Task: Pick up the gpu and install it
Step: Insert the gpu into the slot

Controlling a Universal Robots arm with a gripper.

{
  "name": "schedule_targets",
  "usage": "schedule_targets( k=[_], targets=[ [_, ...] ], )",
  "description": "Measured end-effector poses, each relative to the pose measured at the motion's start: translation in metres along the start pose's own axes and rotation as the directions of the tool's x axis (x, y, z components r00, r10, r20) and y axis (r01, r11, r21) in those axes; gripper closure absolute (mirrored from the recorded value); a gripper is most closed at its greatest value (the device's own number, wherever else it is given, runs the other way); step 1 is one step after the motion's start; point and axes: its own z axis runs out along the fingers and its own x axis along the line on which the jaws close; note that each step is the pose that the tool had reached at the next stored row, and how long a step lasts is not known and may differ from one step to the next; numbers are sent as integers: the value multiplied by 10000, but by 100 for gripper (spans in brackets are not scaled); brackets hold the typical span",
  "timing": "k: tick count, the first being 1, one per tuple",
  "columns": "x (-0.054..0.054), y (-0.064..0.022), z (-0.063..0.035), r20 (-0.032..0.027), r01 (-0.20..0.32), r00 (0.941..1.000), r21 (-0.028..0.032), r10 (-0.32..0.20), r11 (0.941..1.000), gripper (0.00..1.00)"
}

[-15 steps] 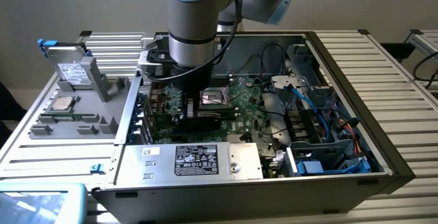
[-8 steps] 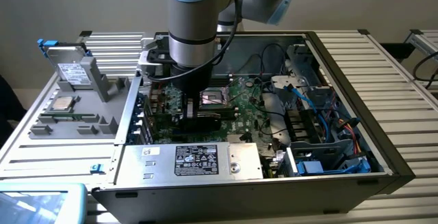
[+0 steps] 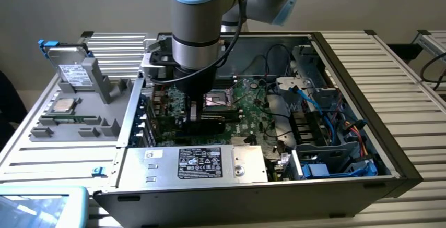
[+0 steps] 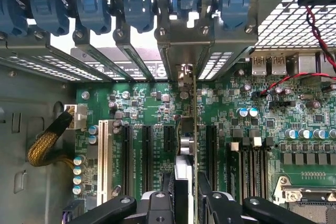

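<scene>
GPU held edge-on over the slots

Pincer (image 4: 185, 195) pinching the gpu (image 4: 188, 129), card upright between the fingers w/ its long axis running from pincer toward the rear bracket wall (image 4: 184, 45); lower edge sits just over or in a motherboard (image 4: 147, 103) slot, can't tell which. In the exterior view the arm reaches down inside the PC case (image 3: 390, 155). PSU label (image 3: 198, 163) text unreadable.

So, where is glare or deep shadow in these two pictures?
Exterior view: soft, even light, with shadow under the arm where the gpu sits in the case. Wrist view: bright light through the rear slot covers washes them out; the motherboard stays clear.
</scene>
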Motion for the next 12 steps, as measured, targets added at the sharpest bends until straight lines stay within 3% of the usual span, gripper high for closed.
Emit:
schedule_targets(
  k=[7,12],
  targets=[
    [1,4,-2,4,-6,10000,-4,6,10000,70],
    [3,5,-57,5,-2,10000,43,2,10000,52]
  ],
)
